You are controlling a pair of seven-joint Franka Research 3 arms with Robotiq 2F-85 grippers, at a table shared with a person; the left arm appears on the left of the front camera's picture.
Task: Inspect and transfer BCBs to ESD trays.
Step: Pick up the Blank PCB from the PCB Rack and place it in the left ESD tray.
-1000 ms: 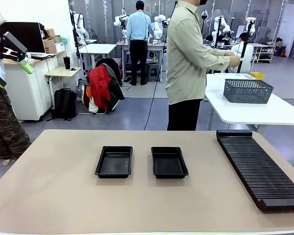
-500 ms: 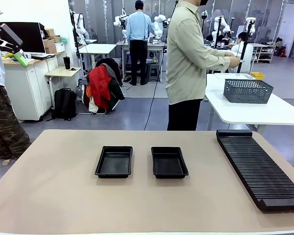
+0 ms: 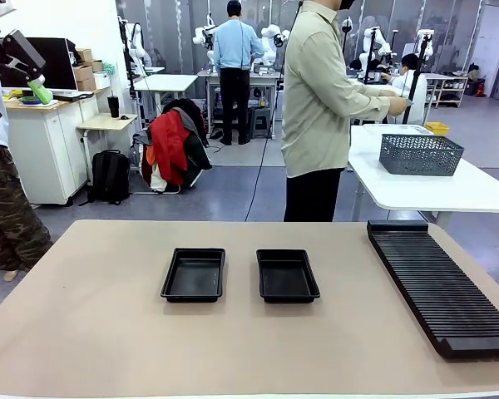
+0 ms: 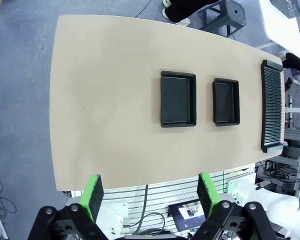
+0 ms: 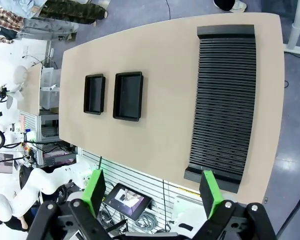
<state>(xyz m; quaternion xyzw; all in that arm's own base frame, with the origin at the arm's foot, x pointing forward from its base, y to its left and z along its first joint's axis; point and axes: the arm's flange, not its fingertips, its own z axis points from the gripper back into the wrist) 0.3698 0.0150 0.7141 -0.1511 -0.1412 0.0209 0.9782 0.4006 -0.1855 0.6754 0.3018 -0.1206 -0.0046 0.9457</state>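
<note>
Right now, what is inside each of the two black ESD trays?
Nothing: the left ESD tray and the right ESD tray show only bare black floors. Nothing covers either floor.

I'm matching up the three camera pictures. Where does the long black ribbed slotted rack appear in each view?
Front view: the long black ribbed slotted rack lies at the picture's right, running away from the camera.
Left wrist view: a narrow upright strip at the right edge.
Right wrist view: large, in the upper right.
Shared landmark: the shallow black plastic tray nearest the rack, apart from it.
</note>
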